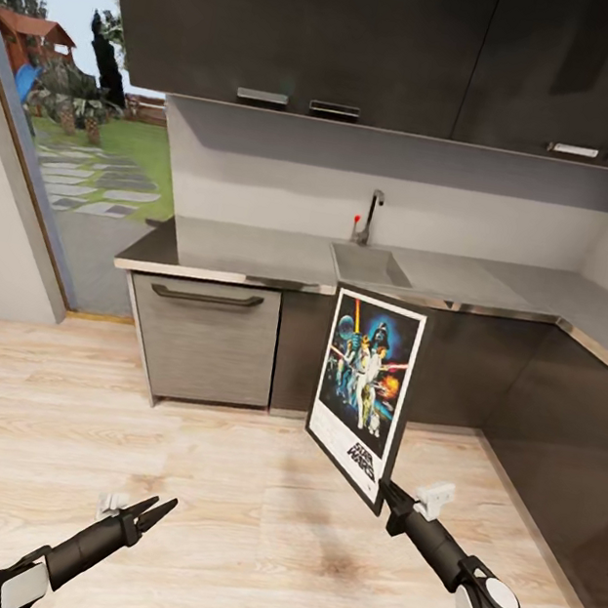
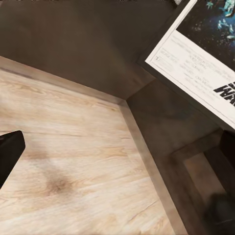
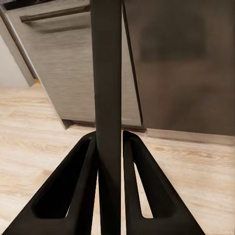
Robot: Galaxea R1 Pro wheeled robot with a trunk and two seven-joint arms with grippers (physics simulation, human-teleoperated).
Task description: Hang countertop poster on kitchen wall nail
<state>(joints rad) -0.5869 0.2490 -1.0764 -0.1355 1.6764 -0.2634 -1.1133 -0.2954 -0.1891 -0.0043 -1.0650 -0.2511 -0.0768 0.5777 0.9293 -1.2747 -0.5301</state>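
The poster [image 1: 363, 393] hangs upright in the air in front of the dark lower cabinets, below the sink [image 1: 368, 265]. My right gripper [image 1: 383, 495] is shut on its lower right corner. In the right wrist view the poster [image 3: 106, 88] runs edge-on as a dark strip between the fingers [image 3: 73, 191]. My left gripper [image 1: 156, 509] is open and holds nothing, low over the wooden floor to the poster's left. The left wrist view catches the poster's white lower border [image 2: 196, 58]. The kitchen countertop [image 1: 244, 249] carries a chrome tap [image 1: 370, 216]. The wall nails are out of view.
Dark wall cabinets [image 1: 388, 41] hang over the countertop. A grey drawer front [image 1: 204, 337] sits under its left end. Dark lower cabinets [image 1: 569, 437] run along the right. A glazed opening [image 1: 91, 160] onto a garden is at the left. Wooden floor [image 1: 211, 506] lies between me and the counter.
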